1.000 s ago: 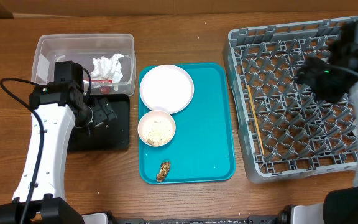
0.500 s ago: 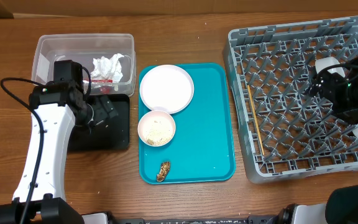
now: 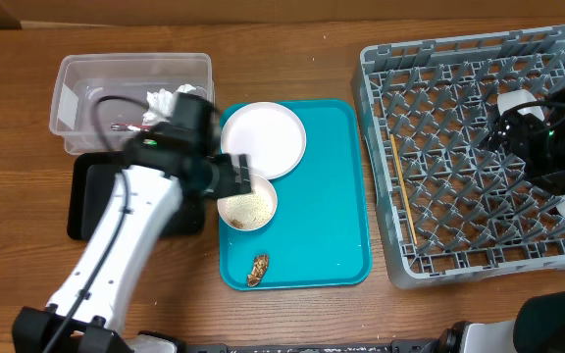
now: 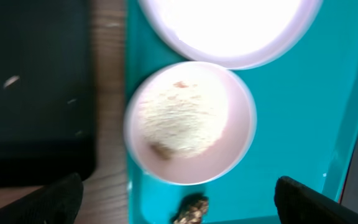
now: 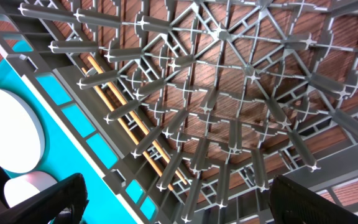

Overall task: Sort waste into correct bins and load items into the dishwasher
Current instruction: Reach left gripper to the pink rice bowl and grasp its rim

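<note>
- Centrally, the cream bowl [image 3: 247,203] of rice grains [image 4: 179,121] sits on the teal tray [image 3: 332,196], just beside the white plate [image 3: 263,139].
- Over it hovers the left tool [image 4: 178,198], fingers spread; the right tool [image 5: 178,200] is spread above the grey rack [image 3: 439,147].
- A brown wooden bench [image 3: 312,49] lies underneath everything.

Overhead cam is looking straight down, taking in the whole table [image 3: 312,69]. Left wrist cam is also pointing down, sitting close over the cream bowl [image 4: 190,121] on the teal tray [image 4: 291,124]. Right wrist cam is looking down close on the grey dish rack [image 5: 229,93], catching that same bowl and the white plate [image 5: 8,127] in its corner.
</note>
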You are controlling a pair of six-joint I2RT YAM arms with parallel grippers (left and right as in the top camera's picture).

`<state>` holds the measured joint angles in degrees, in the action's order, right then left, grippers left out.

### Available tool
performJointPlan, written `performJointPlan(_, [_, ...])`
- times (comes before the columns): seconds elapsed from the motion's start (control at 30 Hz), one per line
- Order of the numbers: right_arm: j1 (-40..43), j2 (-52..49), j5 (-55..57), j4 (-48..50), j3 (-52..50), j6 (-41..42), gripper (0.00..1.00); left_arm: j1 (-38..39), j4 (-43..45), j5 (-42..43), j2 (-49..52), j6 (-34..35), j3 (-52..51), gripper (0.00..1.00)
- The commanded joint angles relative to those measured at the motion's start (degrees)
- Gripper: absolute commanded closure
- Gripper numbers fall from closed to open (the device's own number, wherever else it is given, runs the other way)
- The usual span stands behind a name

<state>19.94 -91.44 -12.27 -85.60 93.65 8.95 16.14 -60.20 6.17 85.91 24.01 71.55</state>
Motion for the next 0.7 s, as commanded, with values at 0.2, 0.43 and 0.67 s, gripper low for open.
performJointPlan(0.2, [0.0,0.7,-0.7,0.2,0.0,-0.4,0.04,16.1,5.9,-9.9,3.9,-0.9,0.6,0.00])
performJointPlan(0.43, [0.0,0.7,-0.7,0.2,0.0,-0.4,0.04,17.6,8.7,-10.0,11.4,-0.9,0.6,0.00])
performJointPlan(0.67, [0.0,0.7,-0.7,0.2,0.0,-0.4,0.04,17.6,11.2,-9.3,18.7,-0.9,0.6,0.02])
